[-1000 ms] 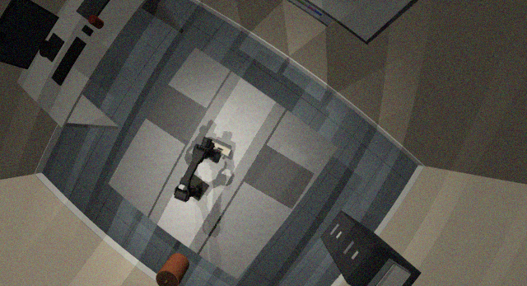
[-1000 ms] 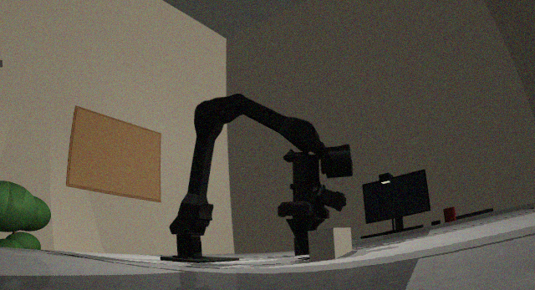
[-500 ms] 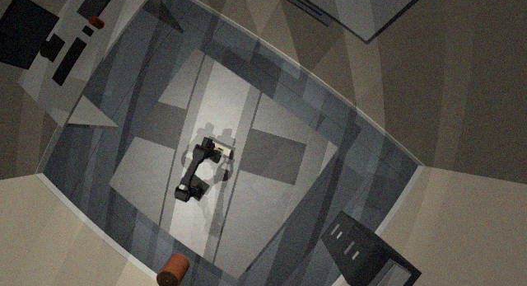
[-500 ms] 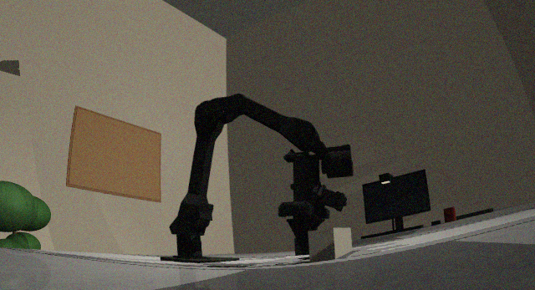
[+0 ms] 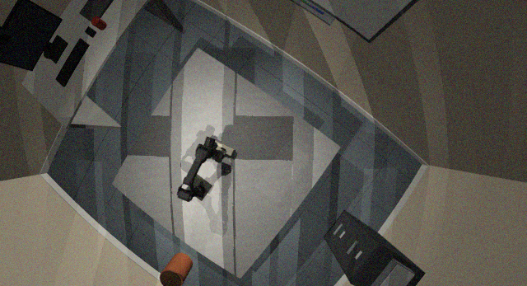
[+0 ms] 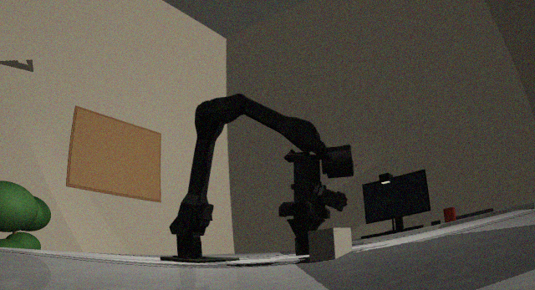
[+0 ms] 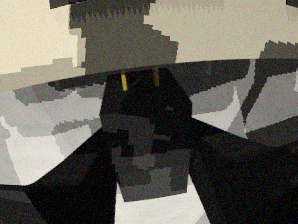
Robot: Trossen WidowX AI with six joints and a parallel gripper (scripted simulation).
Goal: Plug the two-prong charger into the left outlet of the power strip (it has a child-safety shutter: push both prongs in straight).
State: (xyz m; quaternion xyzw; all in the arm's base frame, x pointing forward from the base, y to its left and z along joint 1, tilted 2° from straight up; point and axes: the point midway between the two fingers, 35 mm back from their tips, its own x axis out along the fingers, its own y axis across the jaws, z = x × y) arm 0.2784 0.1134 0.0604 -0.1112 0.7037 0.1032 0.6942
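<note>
The black two-prong charger (image 7: 145,102) sits between the fingers in the wrist view, its two yellow prongs (image 7: 124,80) (image 7: 156,76) pointing up the picture. My gripper (image 6: 302,246) (image 7: 144,125) is shut on it, low over the table and close beside the power strip. The power strip (image 5: 226,148) (image 6: 343,242) is a cream block on the table. A cream surface across the top of the wrist view appears to be the strip; the prongs overlap its lower edge. The outlets cannot be made out, and whether the prongs touch or enter one is hidden.
The arm's base (image 5: 193,191) (image 6: 189,244) stands on the pale table (image 5: 263,187). Away from it are a side desk with a monitor (image 5: 29,35) (image 6: 397,198) and a red cup (image 5: 99,23) (image 6: 449,214), an orange bin (image 5: 177,269) and a dark cabinet (image 5: 362,245). Shadows darken the table.
</note>
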